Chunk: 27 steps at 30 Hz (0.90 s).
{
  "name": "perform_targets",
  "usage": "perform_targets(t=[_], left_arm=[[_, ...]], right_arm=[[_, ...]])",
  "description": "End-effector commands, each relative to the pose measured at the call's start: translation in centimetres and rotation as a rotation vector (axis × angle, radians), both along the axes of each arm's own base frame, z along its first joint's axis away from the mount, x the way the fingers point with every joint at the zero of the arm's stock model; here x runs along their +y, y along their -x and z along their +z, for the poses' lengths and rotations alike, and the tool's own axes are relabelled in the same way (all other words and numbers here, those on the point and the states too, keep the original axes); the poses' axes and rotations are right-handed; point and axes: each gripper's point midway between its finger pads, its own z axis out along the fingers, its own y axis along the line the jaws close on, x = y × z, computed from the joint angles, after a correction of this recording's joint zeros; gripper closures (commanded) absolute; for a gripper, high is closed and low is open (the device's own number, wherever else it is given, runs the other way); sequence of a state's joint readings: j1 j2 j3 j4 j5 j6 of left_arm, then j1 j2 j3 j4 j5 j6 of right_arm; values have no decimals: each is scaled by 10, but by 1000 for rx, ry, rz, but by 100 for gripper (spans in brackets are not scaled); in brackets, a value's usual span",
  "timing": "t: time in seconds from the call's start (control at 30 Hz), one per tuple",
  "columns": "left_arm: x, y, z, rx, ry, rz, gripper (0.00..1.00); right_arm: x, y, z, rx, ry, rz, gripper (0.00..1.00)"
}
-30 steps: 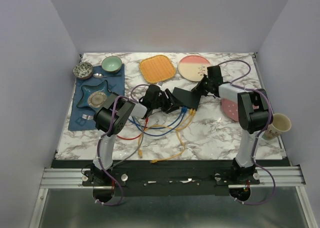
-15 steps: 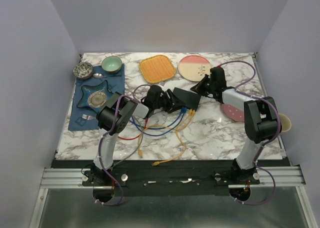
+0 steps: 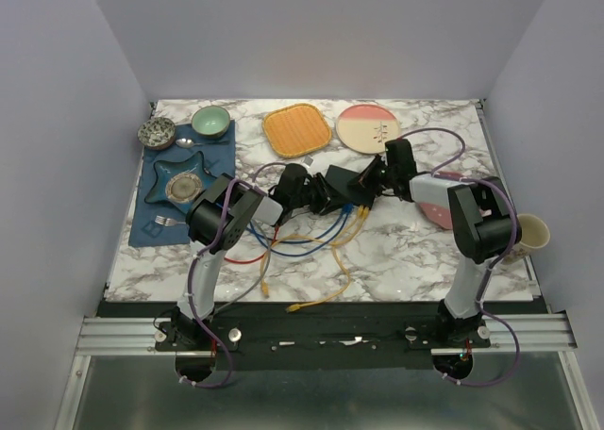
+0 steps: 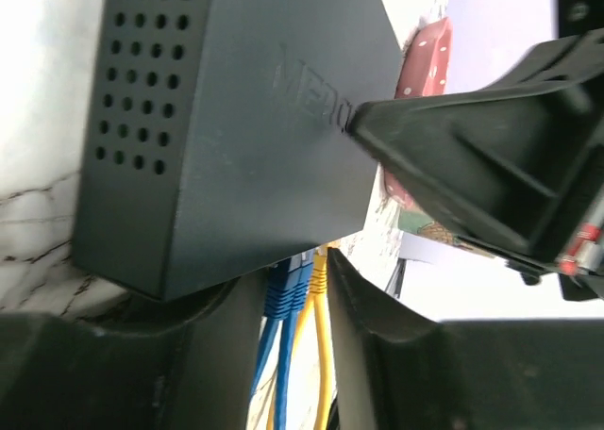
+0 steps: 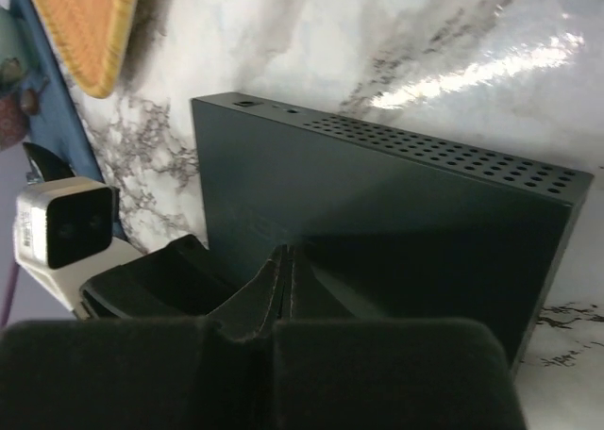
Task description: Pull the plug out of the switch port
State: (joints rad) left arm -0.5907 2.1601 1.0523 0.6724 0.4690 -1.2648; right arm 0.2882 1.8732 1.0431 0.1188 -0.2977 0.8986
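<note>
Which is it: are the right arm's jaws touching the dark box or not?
Touching. The left wrist view shows the right gripper, jaws shut, its tip resting on top of the switch with no gap.

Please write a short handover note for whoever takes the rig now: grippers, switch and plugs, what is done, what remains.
Left gripper: straddles the blue cables and the yellow cable at the socket edge of the switch; whether it clamps cannot be told.
Right gripper: shut, its tip resting on top of the switch.
Switch: mid-table, between both grippers.
Done: both arms are positioned.
To do: the plugs are in their ports; one must be pulled out.
</note>
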Motion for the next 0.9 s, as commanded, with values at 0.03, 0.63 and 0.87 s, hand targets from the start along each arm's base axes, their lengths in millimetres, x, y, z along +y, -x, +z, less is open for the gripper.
perform_targets(t=[0.03, 0.63, 0.87], left_arm=[[6, 17, -31, 83, -44, -3, 61], [12, 0, -42, 140, -70, 116, 78], [11, 6, -45, 154, -44, 100, 94]], right_arm=[[1, 8, -21, 61, -12, 1, 99], [-2, 14, -43, 103, 5, -11, 99], [-2, 14, -43, 103, 5, -11, 99]])
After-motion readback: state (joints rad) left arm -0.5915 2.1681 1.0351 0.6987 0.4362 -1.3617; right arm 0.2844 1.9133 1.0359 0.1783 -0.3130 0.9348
